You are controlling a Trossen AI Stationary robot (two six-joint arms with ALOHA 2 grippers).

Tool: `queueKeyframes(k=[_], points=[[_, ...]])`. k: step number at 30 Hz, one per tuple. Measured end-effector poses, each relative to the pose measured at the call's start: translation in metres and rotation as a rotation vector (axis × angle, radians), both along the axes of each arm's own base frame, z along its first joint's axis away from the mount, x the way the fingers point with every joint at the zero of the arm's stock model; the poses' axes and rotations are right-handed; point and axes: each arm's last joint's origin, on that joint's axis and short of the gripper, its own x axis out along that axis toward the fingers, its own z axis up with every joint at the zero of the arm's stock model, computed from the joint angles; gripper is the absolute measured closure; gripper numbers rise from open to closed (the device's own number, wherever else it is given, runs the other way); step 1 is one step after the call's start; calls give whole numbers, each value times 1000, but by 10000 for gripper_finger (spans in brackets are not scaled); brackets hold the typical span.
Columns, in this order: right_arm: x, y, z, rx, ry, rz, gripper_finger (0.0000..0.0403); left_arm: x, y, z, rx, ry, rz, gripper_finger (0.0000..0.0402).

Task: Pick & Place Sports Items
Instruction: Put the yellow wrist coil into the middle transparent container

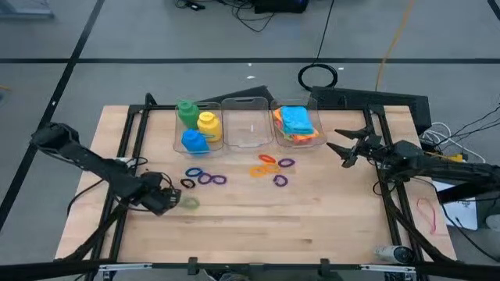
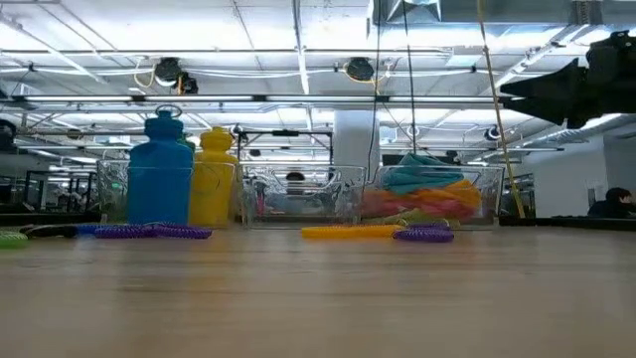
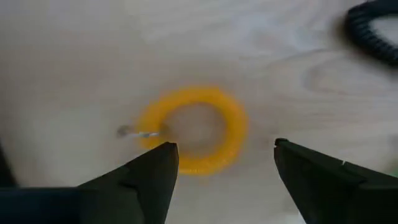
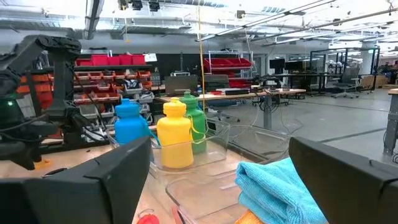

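Left gripper (image 3: 221, 165) is held parted over yellow ring (image 3: 194, 129) (flat on table (image 1: 312, 226)); ring may be pushed aside if closed off-centre.

bottles (image 1: 195, 126), cloths (image 1: 296, 122) binned; rings (image 1: 205, 178) on table

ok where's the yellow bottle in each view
high view: yellow bottle in the left bin, right of the green bottle.
low view: left of centre, beside the blue bottle.
left wrist view: not in it.
right wrist view: centre.
shared landmark: the blue bottle beside it.
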Motion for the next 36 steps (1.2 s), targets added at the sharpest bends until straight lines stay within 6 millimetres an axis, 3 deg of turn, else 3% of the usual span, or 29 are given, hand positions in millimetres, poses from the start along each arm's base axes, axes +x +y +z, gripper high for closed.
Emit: queueKeyframes(k=[15,19,26,32,36], points=[[0,0,0,0,0,0,112,0,1,-11,4,-61,-138,184],[0,0,0,0,0,0,112,2,0,-11,-12,-83,-143,237],[0,0,0,0,0,0,112,5,-2,-11,-37,-109,-104,392],[0,0,0,0,0,0,112,12,-7,-2,-23,-149,-135,392],[0,0,0,0,-1,1,112,31,-17,23,73,-306,-229,396]])
